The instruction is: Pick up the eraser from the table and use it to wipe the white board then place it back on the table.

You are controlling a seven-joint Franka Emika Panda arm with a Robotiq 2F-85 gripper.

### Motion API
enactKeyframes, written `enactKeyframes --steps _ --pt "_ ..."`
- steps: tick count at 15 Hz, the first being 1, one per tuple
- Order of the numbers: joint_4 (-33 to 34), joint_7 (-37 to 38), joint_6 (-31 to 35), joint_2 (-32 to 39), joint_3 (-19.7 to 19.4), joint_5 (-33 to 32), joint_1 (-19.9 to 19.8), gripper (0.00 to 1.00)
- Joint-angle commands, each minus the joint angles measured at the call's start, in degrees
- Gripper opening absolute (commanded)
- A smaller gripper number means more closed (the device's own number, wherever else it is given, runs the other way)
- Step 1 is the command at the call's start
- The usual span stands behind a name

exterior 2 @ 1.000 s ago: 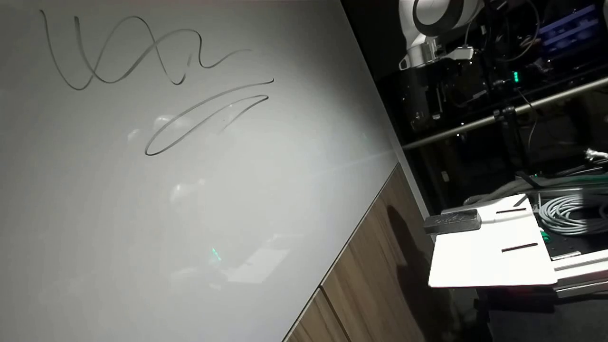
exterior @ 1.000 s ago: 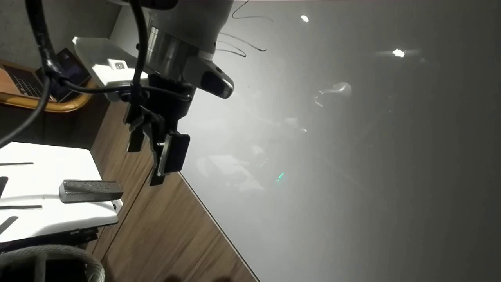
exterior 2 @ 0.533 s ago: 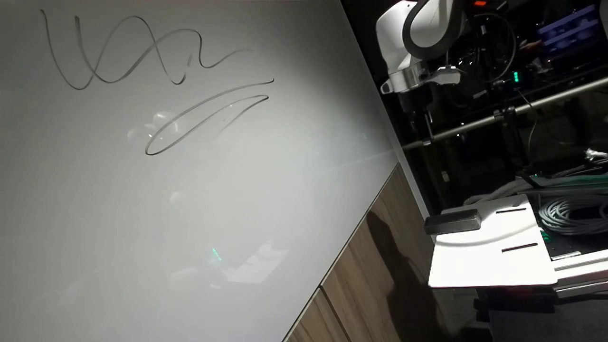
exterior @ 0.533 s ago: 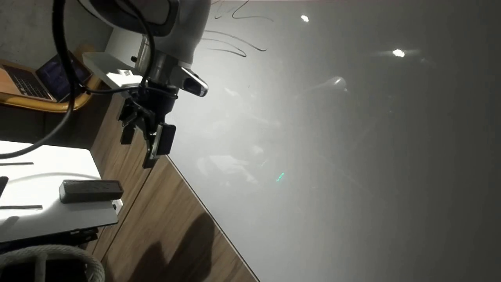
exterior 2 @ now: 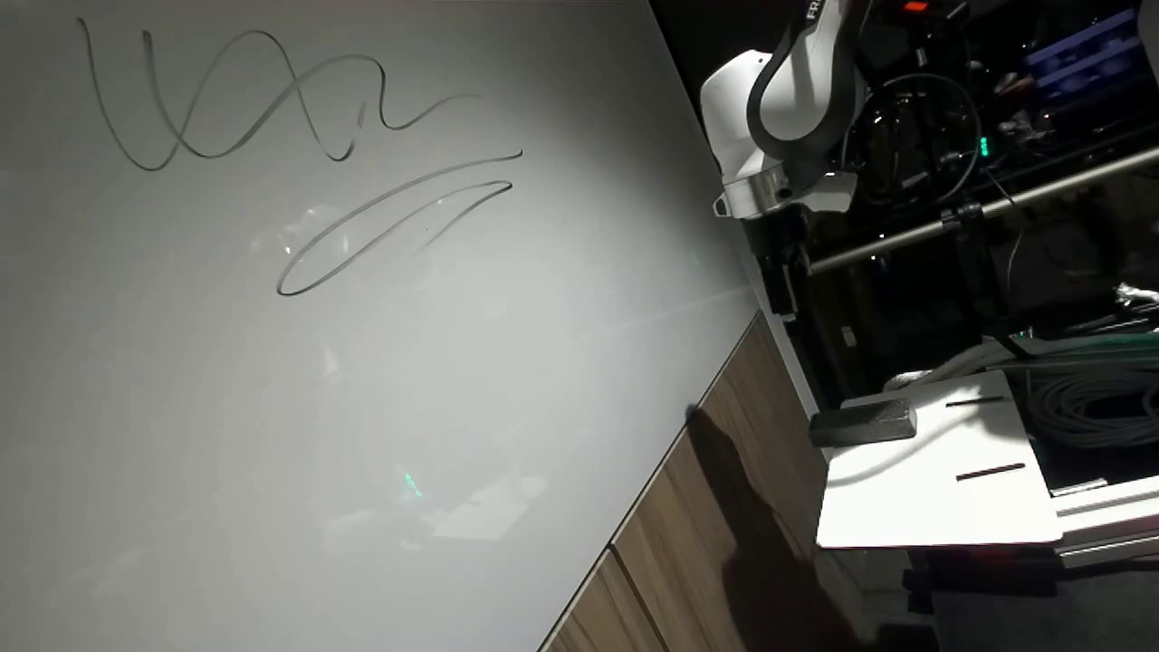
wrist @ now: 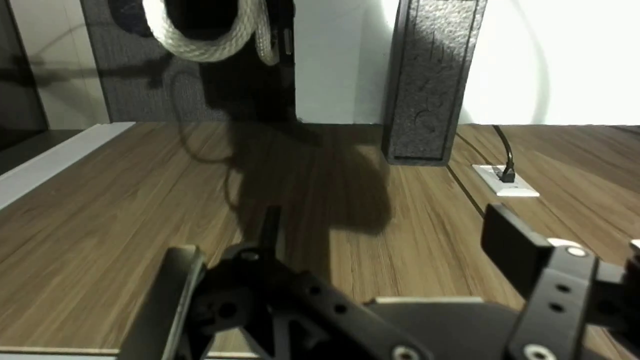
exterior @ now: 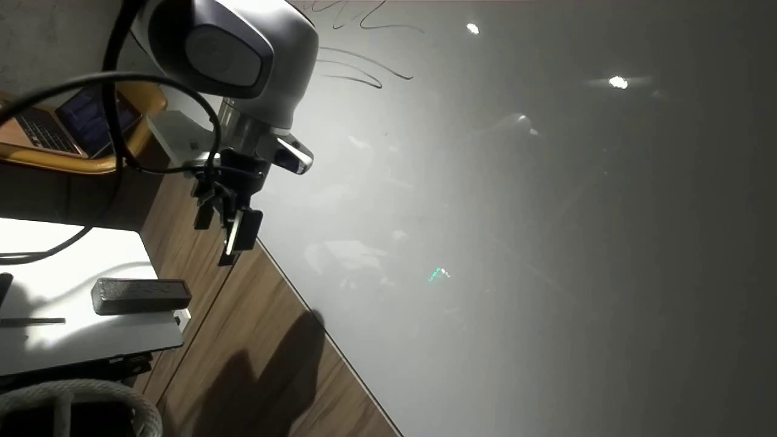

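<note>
The eraser (exterior: 141, 296), a dark grey oblong block, lies on the white table (exterior: 127, 340), one end jutting past the edge. It also shows in an exterior view (exterior 2: 862, 423) and at the top of the wrist view (wrist: 434, 82), where the table (wrist: 330, 75) is partly seen. My gripper (exterior: 218, 238) is open and empty, above and apart from the eraser; it is dark in an exterior view (exterior 2: 784, 303). In the wrist view the fingers (wrist: 382, 232) are wide apart with wood behind them. The white board (exterior: 516, 212) bears thin dark scribbles (exterior 2: 272, 100).
A wood-grain panel (exterior: 255, 340) lies between table and board. It bears a white socket plate with a black plug (wrist: 506, 181). A rope-rimmed basket (exterior: 91, 388) stands beside the table. A black cable (exterior: 115, 79) hangs from the arm. A laptop (exterior: 91, 121) sits on a chair.
In an exterior view my open gripper has moved down and left, closer to the table's height. The arm and its shadow on the wood and table have shifted. The eraser has not moved.
</note>
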Motion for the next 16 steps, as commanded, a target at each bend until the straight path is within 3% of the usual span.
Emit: enactKeyframes --steps 1,4,6,9,16 --pt "-4.01 3.40 3.95 0.44 1.91 -1.00 0.06 1.00" --pt "-2.60 9.74 5.68 4.14 6.02 -7.36 -0.70 1.00" --pt "-2.67 17.35 7.56 5.95 9.16 -16.06 -2.37 1.00" --pt "-2.76 26.23 7.16 8.59 10.24 -24.74 -3.38 1.00" --pt "-3.09 20.26 11.26 16.58 5.88 -15.16 -0.29 1.00"
